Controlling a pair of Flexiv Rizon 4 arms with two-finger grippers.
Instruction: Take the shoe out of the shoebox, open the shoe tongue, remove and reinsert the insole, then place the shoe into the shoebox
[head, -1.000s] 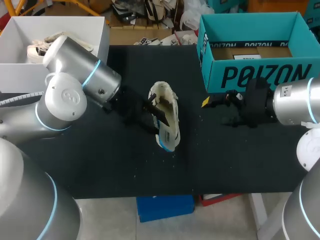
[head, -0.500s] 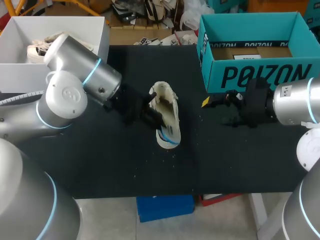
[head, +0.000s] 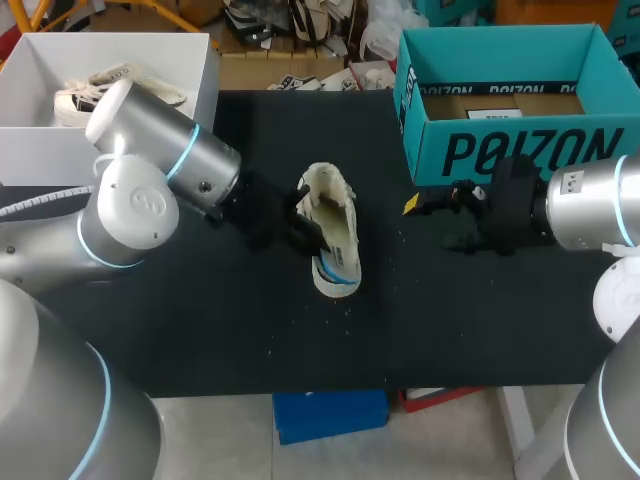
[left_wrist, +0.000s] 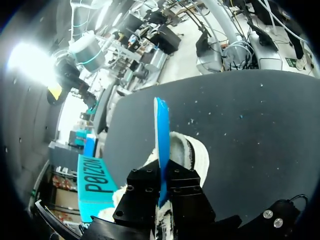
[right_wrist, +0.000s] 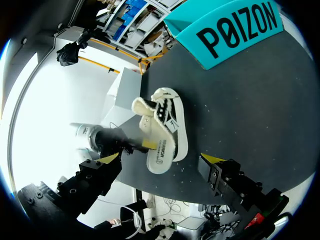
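Note:
A cream shoe (head: 330, 200) lies on the black table (head: 200, 330) near its middle, heel toward the front edge. Its insole (head: 338, 270), white on top and blue beneath, sticks out of the shoe's heel half. My left gripper (head: 305, 232) comes in from the left and is shut on this insole. In the left wrist view the insole (left_wrist: 161, 130) stands edge-on between the left gripper (left_wrist: 161, 187), with the shoe (left_wrist: 195, 150) behind. My right gripper (head: 445, 215) hangs open in front of the teal shoebox (head: 520, 150). Ahead of the right gripper (right_wrist: 161, 158) lie shoe (right_wrist: 167, 112) and insole (right_wrist: 160, 150).
A white box (head: 40, 140) holding other shoes (head: 90, 90) stands at the back left. The teal shoebox (right_wrist: 235, 30) occupies the back right corner. Small white crumbs dot the table around the shoe.
My left gripper has shut on the insole, and the insole's heel end has drawn back a little toward the shoe. The right arm has kept still.

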